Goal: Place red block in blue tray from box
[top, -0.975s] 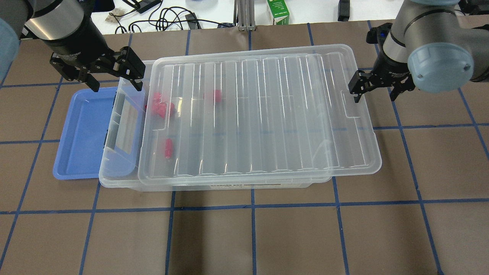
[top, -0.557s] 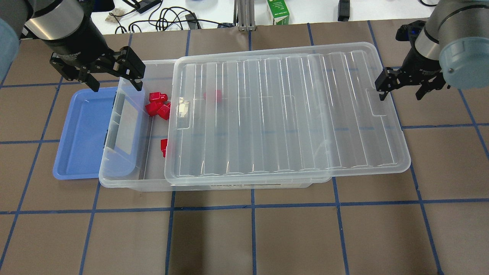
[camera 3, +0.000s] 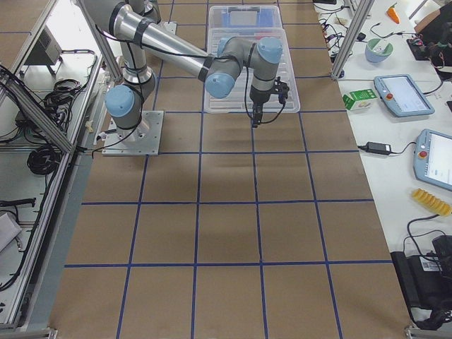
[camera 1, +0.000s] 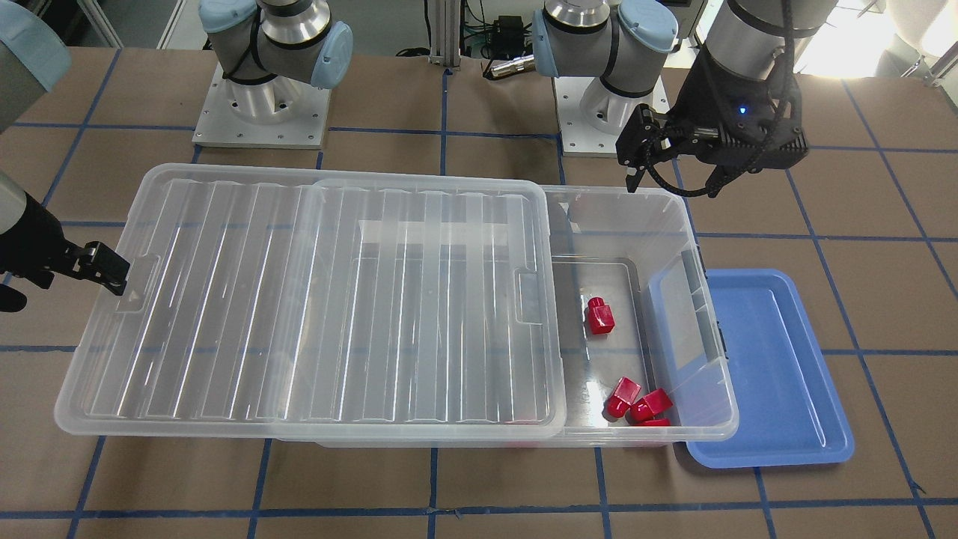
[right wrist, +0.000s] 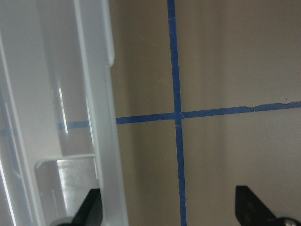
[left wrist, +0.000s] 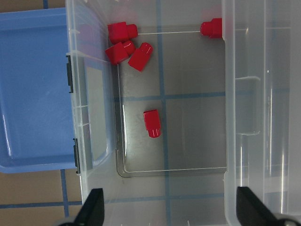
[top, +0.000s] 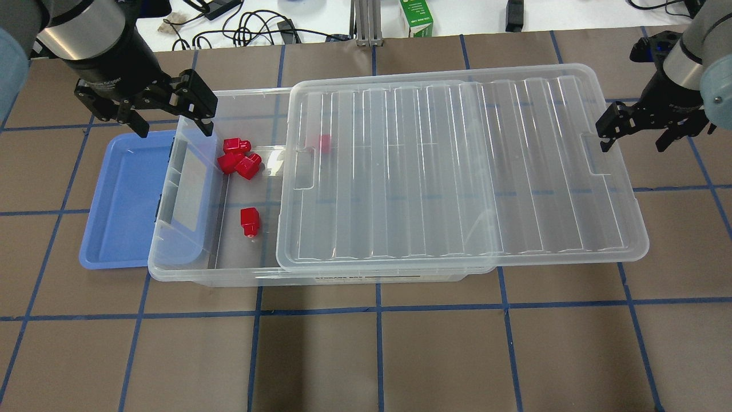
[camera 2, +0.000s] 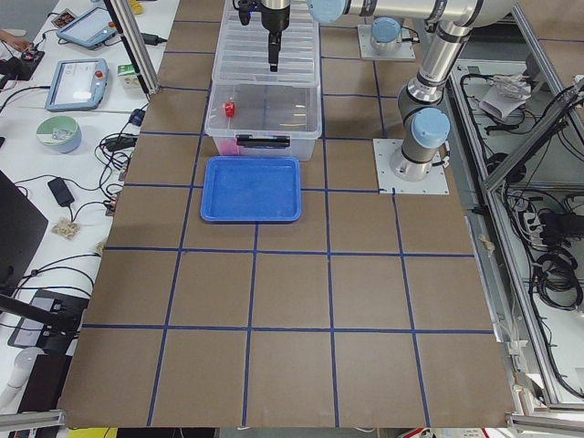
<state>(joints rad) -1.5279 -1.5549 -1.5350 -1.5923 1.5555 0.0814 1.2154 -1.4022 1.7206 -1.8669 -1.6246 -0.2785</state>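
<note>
Mind the ribbed clear lid (top: 457,171) hanging far off the big clear plastic box (top: 229,279): may tip and fall. Open wide and empty: right end effector (top: 633,146) past the box's covered end, left end effector (top: 174,133) over the box's bare end. Small red plastic block (top: 249,221) inside there.

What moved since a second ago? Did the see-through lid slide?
Yes. The lid slid sideways toward the robot's right. The right pincer, open with one finger by the lid's edge, moved that way with it. Four red blocks now lie uncovered, and a fifth block still shows through the lid. The left pincer, open, the box and the blue tray stayed put.
</note>
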